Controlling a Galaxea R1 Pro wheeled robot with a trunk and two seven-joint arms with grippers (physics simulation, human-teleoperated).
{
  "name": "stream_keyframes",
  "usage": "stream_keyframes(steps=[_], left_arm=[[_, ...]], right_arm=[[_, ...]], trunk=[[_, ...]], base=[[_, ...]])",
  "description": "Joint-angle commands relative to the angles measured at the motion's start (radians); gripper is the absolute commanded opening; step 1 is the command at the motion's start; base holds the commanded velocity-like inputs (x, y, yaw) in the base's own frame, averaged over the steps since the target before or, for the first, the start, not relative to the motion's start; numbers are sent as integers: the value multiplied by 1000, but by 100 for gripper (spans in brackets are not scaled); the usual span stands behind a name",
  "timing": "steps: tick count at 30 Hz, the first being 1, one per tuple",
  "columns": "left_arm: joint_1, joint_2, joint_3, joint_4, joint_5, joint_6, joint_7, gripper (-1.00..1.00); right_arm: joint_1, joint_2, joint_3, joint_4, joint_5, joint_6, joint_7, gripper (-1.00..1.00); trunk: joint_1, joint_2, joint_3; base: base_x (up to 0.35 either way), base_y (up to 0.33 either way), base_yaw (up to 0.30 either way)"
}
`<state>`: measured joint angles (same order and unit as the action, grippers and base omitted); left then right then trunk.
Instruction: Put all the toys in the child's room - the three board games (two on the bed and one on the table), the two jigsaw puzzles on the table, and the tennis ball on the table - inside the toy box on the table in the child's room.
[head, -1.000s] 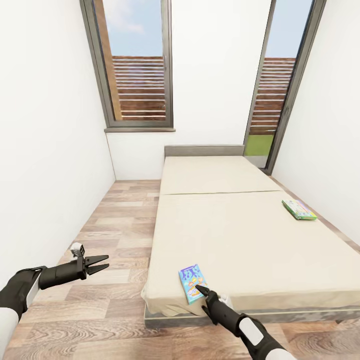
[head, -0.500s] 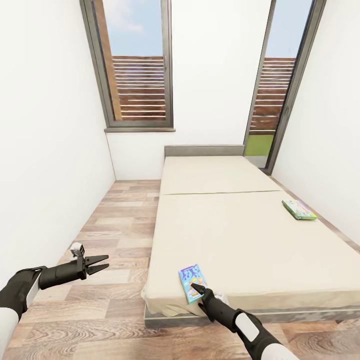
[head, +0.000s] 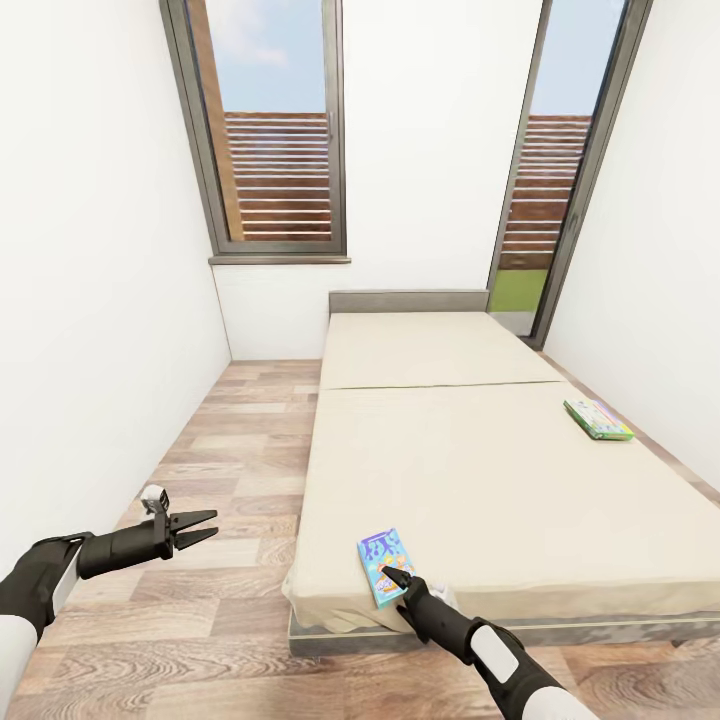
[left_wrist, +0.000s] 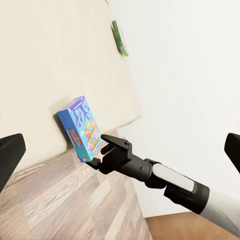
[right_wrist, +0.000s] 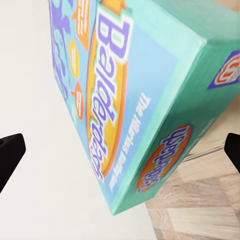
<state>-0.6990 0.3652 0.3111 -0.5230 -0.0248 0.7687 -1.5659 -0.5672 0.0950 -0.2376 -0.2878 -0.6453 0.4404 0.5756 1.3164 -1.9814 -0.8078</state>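
On the bed (head: 500, 470): blue board game (head: 385, 565) at the near corner, green-edged board game (head: 598, 419) far right. Right tool (head: 393, 576) spread at the blue box's edge; left tool (head: 203, 526) open over floor (head: 230, 440).

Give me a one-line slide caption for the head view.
Right gripper reaches the blue board game at the bed's near corner; left gripper hovers open over the floor.

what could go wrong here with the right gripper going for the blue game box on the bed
1. The blue board game lies at the near edge of the bed; a nudge from the open right gripper could push it off onto the floor.
2. The box is thin and lies flat, so the fingers may skid over its top.
3. The gripper could dig into the soft mattress edge.
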Motion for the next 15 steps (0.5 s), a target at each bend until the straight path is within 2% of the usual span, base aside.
stream_keyframes(steps=[1, 15], left_arm=[[-1, 0, 1, 0, -3, 11, -5, 100], [-1, 0, 2, 0, -3, 11, -5, 100]], right_arm=[[0, 0, -5, -1, -5, 8, 0, 100], [0, -1, -4, -1, -5, 8, 5, 100]], trunk=[[0, 0, -1], [0, 0, -1]], base=[[0, 0, 0], [0, 0, 0]])
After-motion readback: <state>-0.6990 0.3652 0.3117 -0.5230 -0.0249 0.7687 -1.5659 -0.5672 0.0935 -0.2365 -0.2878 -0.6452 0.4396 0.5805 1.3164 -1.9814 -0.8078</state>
